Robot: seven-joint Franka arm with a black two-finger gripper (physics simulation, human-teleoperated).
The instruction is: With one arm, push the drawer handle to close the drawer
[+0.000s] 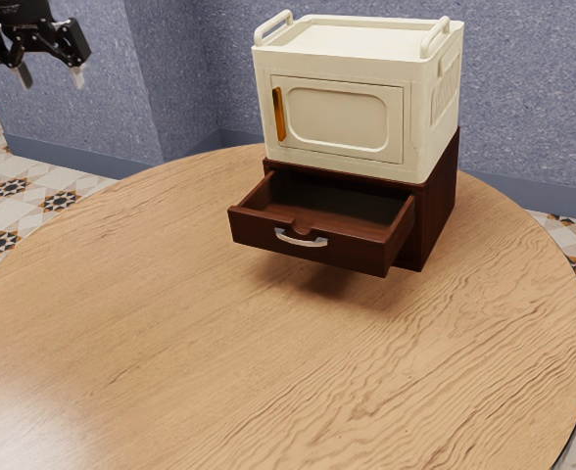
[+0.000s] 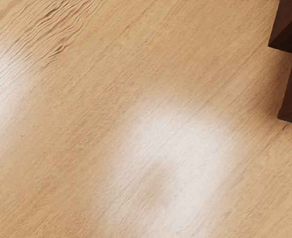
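End effector (image 1: 51,75) is released, its fingers spread wide with nothing between them, well apart from the drawer (image 1: 254,231) and its handle (image 1: 302,240); the drawer juts open from the dark cabinet (image 1: 439,201) on the bench (image 1: 161,343).

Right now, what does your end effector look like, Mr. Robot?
My end effector is mostly black and chunky, with jointed-looking sides. It has two fingers with narrow, pale grey tips. I can't make out any cables or markings on it.
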